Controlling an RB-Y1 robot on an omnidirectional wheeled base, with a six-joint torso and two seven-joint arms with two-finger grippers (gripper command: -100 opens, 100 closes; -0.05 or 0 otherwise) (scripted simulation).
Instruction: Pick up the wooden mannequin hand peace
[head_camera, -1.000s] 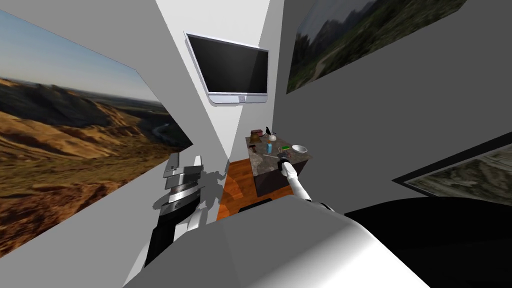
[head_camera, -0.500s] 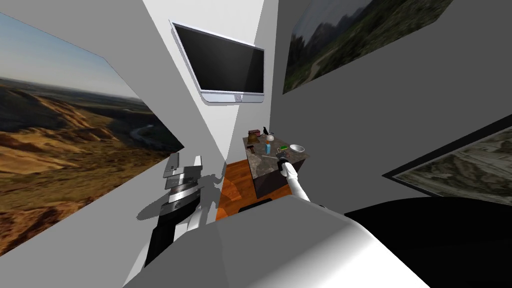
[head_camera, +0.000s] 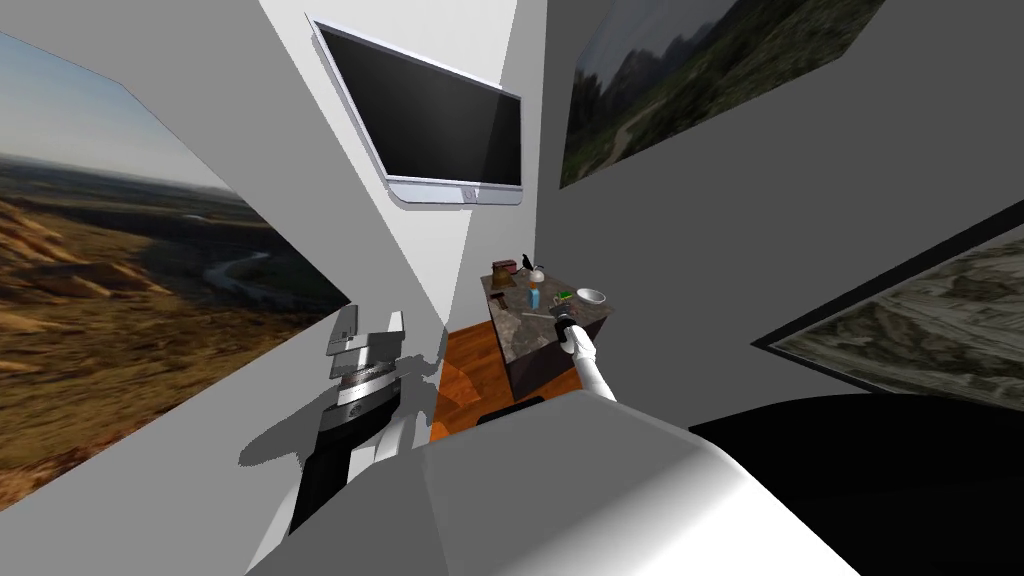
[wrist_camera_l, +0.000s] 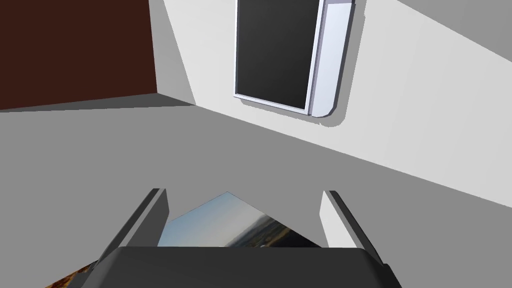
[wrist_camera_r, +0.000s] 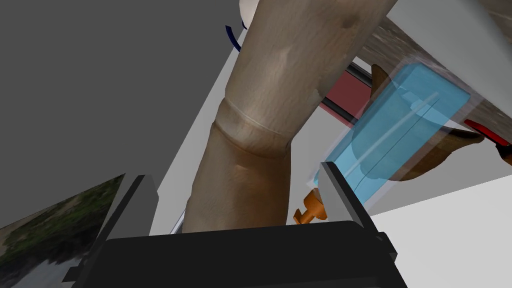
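Note:
The wooden mannequin hand (wrist_camera_r: 260, 110) is a tan, jointed piece that runs out from between my right gripper's fingers. My right gripper (wrist_camera_r: 235, 180) is open around it, with a gap showing at each finger. In the head view, my right gripper (head_camera: 562, 318) reaches over the near edge of a small stone-topped table (head_camera: 520, 330), with the mannequin hand (head_camera: 538, 314) lying there as a thin pale shape. My left gripper (head_camera: 368, 322) is raised beside the left wall, open with nothing in it (wrist_camera_l: 243, 192).
A clear blue bottle (wrist_camera_r: 395, 125) with an orange cap lies just beyond the mannequin hand. The table also carries a white bowl (head_camera: 591, 296), a brown box (head_camera: 503, 272), a small black figure (head_camera: 526, 262) and a green item (head_camera: 566, 295). A screen (head_camera: 430, 120) hangs above.
My head camera has moved, so the screen and wall pictures have shifted left and the table has too, slightly. My right gripper stays at the table's near edge; the left arm holds still.

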